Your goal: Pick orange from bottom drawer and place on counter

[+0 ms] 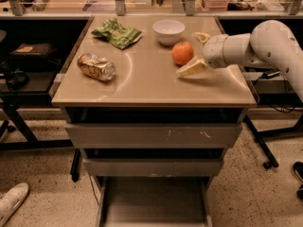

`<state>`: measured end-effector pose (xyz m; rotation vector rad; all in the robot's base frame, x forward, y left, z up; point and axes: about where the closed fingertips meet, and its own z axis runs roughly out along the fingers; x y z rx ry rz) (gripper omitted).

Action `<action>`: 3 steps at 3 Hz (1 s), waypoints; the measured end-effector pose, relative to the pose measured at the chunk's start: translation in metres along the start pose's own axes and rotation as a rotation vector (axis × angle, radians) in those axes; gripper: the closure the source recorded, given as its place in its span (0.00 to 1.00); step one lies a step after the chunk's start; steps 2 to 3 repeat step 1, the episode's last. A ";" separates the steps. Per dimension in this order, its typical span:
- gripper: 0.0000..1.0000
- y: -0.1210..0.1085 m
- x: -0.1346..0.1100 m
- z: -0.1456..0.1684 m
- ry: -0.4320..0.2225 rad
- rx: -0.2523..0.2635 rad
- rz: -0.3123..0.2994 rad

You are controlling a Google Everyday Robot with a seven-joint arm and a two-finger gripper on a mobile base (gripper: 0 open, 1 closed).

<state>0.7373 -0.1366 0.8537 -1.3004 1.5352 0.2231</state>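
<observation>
My gripper (190, 54) hangs low over the right side of the smooth beige-tan counter (142, 86). Its jaws are spread wide and grip nothing. The small round orange (182, 53) sits on the counter in the mouth of the jaws, between my 2 fingers. I cannot tell whether the near finger (193, 68) touches the fruit's lower side. Only a small tip of the far finger shows, behind the orange and beside my wrist.

The shallow grey bottom drawer (156, 203) stands pulled out far below the jaws. Its front end is cut off by the lower edge of the view, and what shows of its floor is plain grey.

Just beyond the jaws stands a white bowl (168, 31), near the orange but apart from it. Further out from the jaw mouth lies a crumpled green bag (117, 32). A crushed gold can (96, 66) lies on its side well apart, toward the opposite edge of the counter. The 2 wider grey drawers (154, 135) sit shut under the top.

My white arm (274, 41) crosses the counter's right edge behind the jaws. Bare counter runs from the near finger to the front edge, and between the orange and the can.
</observation>
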 end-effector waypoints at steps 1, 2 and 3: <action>0.00 0.000 0.000 0.000 0.000 0.000 0.000; 0.00 0.000 0.000 0.000 0.000 0.000 0.000; 0.00 0.000 0.000 0.000 0.000 0.000 0.000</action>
